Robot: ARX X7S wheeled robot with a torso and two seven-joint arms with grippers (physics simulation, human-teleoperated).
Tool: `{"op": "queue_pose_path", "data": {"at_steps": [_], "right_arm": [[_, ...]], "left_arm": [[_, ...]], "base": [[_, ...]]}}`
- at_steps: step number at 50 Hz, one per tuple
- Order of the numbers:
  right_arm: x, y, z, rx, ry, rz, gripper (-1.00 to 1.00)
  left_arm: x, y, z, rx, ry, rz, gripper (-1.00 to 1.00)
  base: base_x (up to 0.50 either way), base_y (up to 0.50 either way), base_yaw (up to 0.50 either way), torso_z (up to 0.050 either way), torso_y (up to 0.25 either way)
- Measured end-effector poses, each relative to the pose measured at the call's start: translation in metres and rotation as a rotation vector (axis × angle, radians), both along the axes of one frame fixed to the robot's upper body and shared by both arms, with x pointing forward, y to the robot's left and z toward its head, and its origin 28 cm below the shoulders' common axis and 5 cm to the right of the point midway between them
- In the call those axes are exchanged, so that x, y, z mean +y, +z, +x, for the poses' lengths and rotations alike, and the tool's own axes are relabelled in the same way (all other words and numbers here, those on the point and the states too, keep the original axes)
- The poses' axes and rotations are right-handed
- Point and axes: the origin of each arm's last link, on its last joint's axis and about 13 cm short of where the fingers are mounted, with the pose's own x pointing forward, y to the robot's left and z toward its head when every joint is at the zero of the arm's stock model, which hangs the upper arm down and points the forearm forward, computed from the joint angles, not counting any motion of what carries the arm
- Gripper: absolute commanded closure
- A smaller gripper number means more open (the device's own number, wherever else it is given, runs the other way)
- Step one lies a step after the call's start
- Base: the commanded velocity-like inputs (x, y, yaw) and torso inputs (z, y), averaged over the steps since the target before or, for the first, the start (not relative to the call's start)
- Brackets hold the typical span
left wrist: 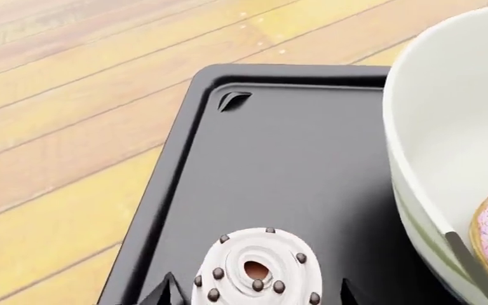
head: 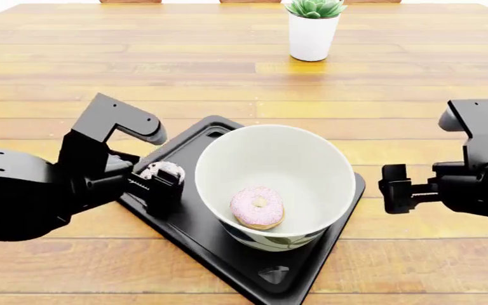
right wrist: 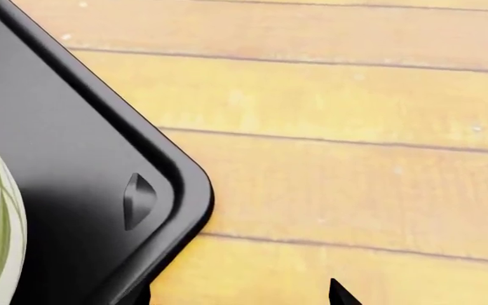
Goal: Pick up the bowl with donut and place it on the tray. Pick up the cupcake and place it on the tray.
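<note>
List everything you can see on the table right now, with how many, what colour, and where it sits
tray: one, black, on the wooden table, near edge
bowl: one, off-white inside, leaf marks outside, on the tray
donut: one, pink icing, inside the bowl
cupcake: one, pale frosting with dark dots, over the tray's left side, between the left fingers
plant pot: one, white, green succulent, far side of table
left gripper: black, around the cupcake
right gripper: black, right of the tray, holding nothing
</note>
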Motion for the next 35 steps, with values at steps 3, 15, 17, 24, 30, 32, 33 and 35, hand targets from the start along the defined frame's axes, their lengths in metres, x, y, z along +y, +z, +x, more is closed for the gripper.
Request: {"op": "queue_pose_path", "data": {"at_steps": [3, 15, 17, 24, 30, 32, 33, 35], "right_arm": [[0.0, -0.001, 0.0, 0.002, 0.0, 0.0, -1.0], [-0.001, -0.003, 0.0, 0.007, -0.002, 0.0, -1.0], [-0.001, -0.003, 0.0, 0.007, -0.001, 0.0, -1.0], [0.0, 0.002, -0.004, -0.011, 0.005, 0.0, -1.0], [0.001, 0.014, -0.015, -0.072, 0.022, 0.0, -1.0], [0.002, 0.02, -0.02, -0.099, 0.029, -0.003, -1.0], [0.002, 0.023, -0.023, -0.114, 0.032, -0.005, -1.0], [0.003, 0.029, -0.029, -0.145, 0.04, -0.01, -1.0]], "left_arm": [[0.001, 0.002, 0.0, -0.009, 0.009, -0.006, -1.0], [0.006, 0.021, -0.007, -0.078, 0.032, -0.025, -1.0], [0.007, 0.027, -0.01, -0.1, 0.036, -0.031, -1.0], [0.01, 0.05, -0.021, -0.184, 0.047, -0.053, -1.0], [0.012, 0.069, -0.033, -0.266, 0.055, -0.071, -1.0], [0.013, 0.075, -0.037, -0.292, 0.059, -0.077, -1.0], [0.013, 0.078, -0.039, -0.305, 0.06, -0.079, -1.0], [0.014, 0.083, -0.043, -0.329, 0.064, -0.084, -1.0]], "base": [[0.0, 0.0, 0.0, 0.0, 0.0], [0.0, 0.0, 0.0, 0.0, 0.0], [0.0, 0.0, 0.0, 0.0, 0.0], [0.0, 0.0, 0.0, 0.0, 0.0], [0.0, 0.0, 0.0, 0.0, 0.0], [0.0, 0.0, 0.0, 0.0, 0.0], [0.0, 0.0, 0.0, 0.0, 0.0], [0.0, 0.0, 0.0, 0.0, 0.0]]}}
